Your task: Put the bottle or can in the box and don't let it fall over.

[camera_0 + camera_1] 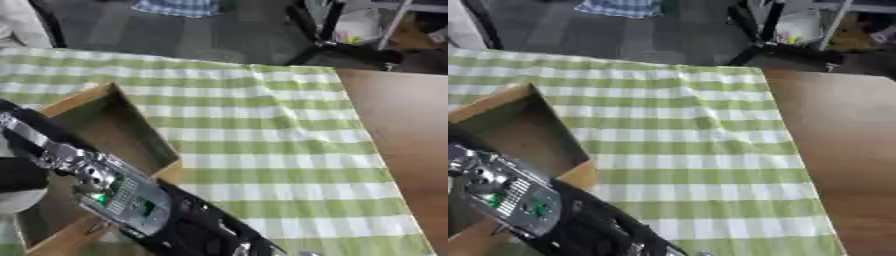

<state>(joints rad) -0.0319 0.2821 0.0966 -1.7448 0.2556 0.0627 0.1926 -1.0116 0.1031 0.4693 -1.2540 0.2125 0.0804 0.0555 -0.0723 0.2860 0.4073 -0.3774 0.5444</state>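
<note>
An open wooden box point(98, 94) stands at the left on the green-and-white checked cloth point(271, 130). My left arm point(118, 192) comes in from the bottom edge and crosses over the box's near corner, black with a silver wrist and a green light. Its hand point(203, 234) is at the left edge, over the box, and is cut off there. At the left edge inside the box sits a dark shape above a pale one point(17, 200); I cannot tell what it is. No bottle or can shows plainly.
Bare brown tabletop point(402, 130) lies right of the cloth. Beyond the table's far edge are a dark floor, black chair legs point(332, 45) and a white container point(359, 25). The cloth has a fold near its far right corner.
</note>
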